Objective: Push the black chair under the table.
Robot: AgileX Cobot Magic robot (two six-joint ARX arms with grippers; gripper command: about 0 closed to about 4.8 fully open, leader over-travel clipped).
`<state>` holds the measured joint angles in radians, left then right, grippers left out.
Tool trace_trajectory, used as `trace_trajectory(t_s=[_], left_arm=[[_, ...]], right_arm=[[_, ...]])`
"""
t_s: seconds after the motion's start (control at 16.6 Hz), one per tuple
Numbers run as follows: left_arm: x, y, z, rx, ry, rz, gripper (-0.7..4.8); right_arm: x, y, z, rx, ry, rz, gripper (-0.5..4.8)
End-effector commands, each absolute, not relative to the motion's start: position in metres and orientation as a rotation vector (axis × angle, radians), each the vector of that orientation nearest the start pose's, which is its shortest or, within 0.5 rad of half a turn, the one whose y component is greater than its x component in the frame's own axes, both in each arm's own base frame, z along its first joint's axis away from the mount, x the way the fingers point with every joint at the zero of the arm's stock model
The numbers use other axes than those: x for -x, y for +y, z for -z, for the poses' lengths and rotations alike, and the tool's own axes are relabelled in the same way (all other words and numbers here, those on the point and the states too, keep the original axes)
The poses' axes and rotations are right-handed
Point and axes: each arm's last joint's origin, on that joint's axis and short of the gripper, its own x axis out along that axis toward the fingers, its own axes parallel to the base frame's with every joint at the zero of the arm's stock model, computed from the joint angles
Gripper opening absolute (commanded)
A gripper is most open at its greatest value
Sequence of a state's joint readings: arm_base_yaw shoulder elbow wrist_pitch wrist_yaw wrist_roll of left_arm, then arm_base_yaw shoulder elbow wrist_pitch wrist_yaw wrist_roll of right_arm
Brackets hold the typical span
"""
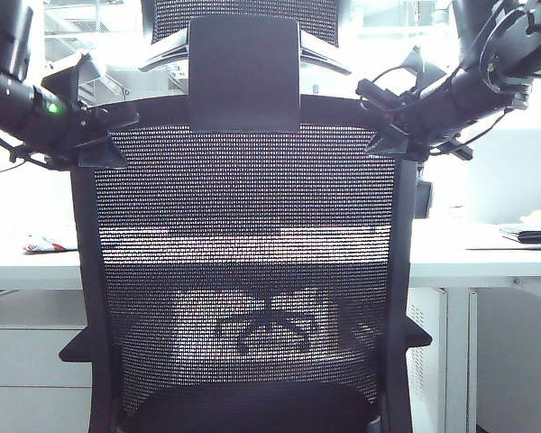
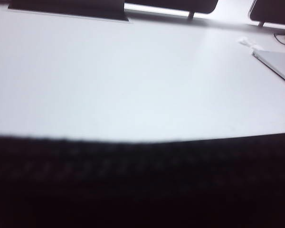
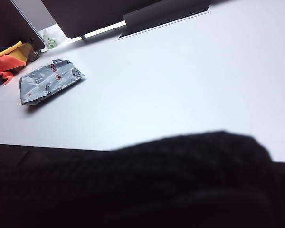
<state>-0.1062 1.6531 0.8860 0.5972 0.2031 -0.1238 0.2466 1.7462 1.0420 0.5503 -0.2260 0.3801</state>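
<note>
Exterior camera faces the black chair [image 1: 243, 271] closely from behind; wrist cameras overlook the table [image 2: 133, 80].

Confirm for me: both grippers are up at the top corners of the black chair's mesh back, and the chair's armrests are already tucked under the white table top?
Not quite. The left gripper and right gripper are at the top corners of the black chair, but the exterior view shows its armrests on the near side of the table, not yet tucked under the top.
</note>
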Motion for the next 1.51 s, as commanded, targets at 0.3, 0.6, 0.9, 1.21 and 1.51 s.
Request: trace_trajectory(t_s=[0.3,0.6,0.9,1.21,1.51], left_arm=[[-0.382,-0.016,-0.228,0.177,0.117,0.242,-0.06],[-0.398,-0.015,-0.231,0.172,0.098,0.246,-0.06],[-0.418,-0.014,-0.232,0.171,0.085,0.243,-0.06],[-0.454,-0.014,-0.224,0.173,0.102,0.242,-0.06],[-0.475,-0.015,-0.226,0.171,0.083,0.243,-0.06]], right_arm=[[-0.382,0.097,-0.239,-0.356,0.173,-0.387,-0.05],[-0.405,0.101,-0.240,-0.358,0.152,-0.389,-0.06],[-0.424,0.103,-0.242,-0.357,0.139,-0.387,-0.05],[-0.455,0.101,-0.230,-0.356,0.162,-0.368,-0.05],[-0.475,0.097,-0.229,-0.358,0.139,-0.363,-0.05]])
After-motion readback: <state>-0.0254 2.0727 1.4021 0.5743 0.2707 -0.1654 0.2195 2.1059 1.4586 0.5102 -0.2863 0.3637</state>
